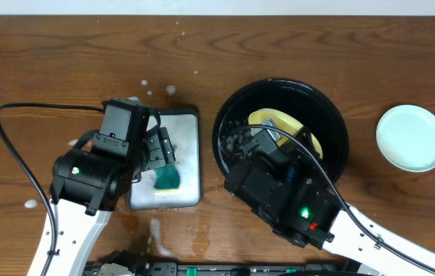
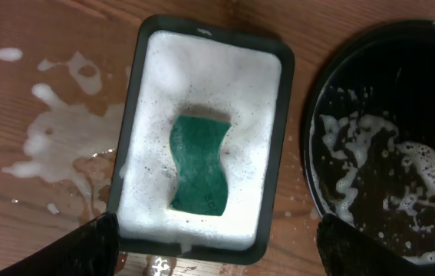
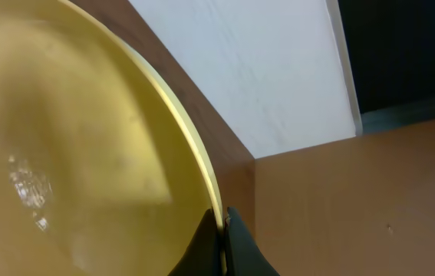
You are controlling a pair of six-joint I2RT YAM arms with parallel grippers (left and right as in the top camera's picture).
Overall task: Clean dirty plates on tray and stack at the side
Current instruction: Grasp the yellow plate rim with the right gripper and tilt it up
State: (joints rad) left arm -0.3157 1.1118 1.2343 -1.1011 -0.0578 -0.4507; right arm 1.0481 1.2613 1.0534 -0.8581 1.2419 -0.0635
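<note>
Left arm [image 1: 64,230] enters from 7 o'clock, white link up to a black wrist, left pincer [image 1: 162,159] aimed toward 3 o'clock above the tabletop. Its fingers [image 2: 87,245] sit wide apart at the lower corners of the wrist view, gripping nothing. Right arm [image 1: 370,238] enters from 5 o'clock, white link running toward 10 o'clock into a black wrist. Right pincer [image 3: 222,230] has both fingers pinched together on the rim of the yellow plate [image 3: 87,138].

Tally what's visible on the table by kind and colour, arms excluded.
Pale yellow round plate: 1
Pale mint round plate: 1
Glossy black round tray: 1
White rectangular sponge dish: 1
Green sponge: 1
Total: 5
</note>
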